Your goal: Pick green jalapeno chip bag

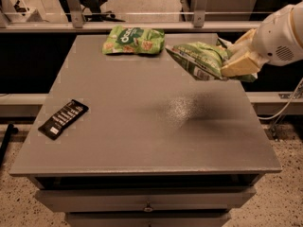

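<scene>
We find the gripper (236, 53) clamped on the green jalapeno chip bag (196, 56), one end pinched between its fingers (239, 65). The rest juts beyond the fingertips, clear of the table (142, 141), with its shadow beneath. We judge the pick essentially complete.

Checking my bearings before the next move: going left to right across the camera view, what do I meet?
Black packet near the table's left edge → green bag with dark panel at the back → jalapeno chip bag, held up → gripper, shut on its right end.
</scene>
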Motion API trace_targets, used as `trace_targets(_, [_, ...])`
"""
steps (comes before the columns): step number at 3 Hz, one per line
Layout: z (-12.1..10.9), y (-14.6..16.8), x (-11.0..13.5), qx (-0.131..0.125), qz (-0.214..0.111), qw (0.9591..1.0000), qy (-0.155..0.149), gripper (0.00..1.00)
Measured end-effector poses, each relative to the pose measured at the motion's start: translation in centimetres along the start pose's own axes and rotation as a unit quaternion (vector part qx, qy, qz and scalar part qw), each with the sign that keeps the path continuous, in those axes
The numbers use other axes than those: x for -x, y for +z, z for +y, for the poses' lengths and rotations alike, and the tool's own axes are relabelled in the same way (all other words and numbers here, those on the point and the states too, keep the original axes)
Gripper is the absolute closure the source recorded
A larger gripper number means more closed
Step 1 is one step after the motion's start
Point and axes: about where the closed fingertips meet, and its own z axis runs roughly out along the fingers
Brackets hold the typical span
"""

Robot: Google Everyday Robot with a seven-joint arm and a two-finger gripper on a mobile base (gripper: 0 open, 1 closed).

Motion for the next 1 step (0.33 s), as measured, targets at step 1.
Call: trace_targets(1, [0.14, -0.24, 0.73, -0.001, -0.011, 0.9999, 0.003, 1.0])
